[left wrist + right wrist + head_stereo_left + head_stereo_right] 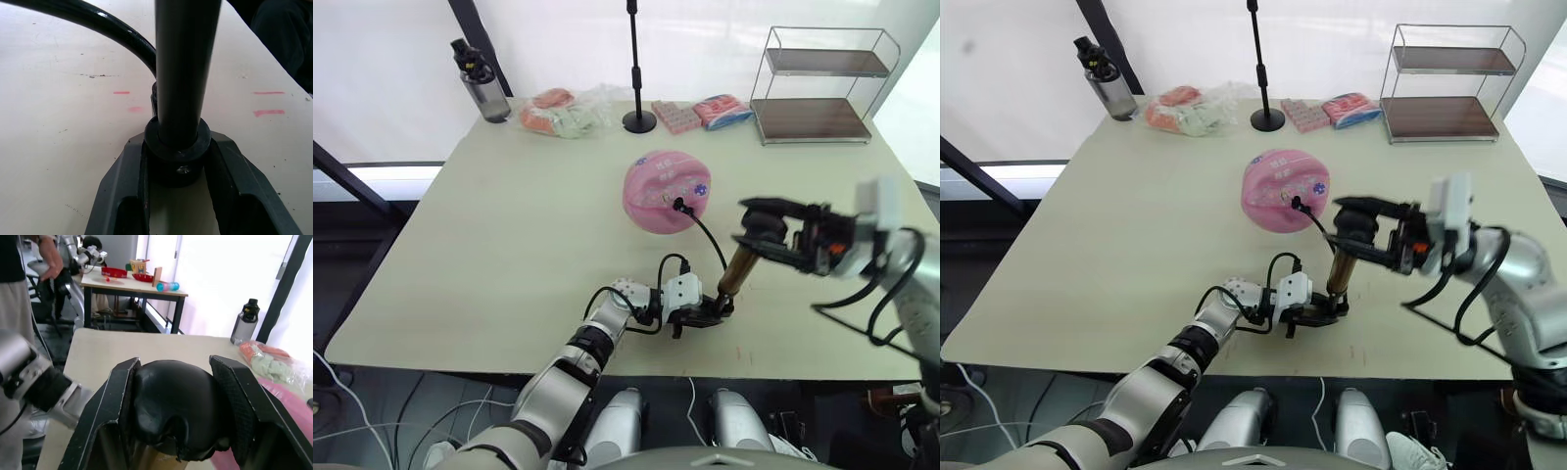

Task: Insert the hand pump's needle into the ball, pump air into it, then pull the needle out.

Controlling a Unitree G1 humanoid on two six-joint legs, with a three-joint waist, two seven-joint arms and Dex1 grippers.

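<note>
Hand pump (736, 271) — base clamped by left gripper (703, 311), handle gripped by right gripper (766, 231); hose ran to ball (666, 191) — pumping stage, next a downward stroke.

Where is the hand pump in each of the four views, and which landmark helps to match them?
Left eye view: the hand pump stands near the table's front edge, before the ball.
Right eye view: same place, lower centre.
Left wrist view: its dark barrel and base cap sit between the left gripper's jaws.
Right wrist view: its black handle sits between the right gripper's jaws.
Shared landmark: the pink ball.
</note>
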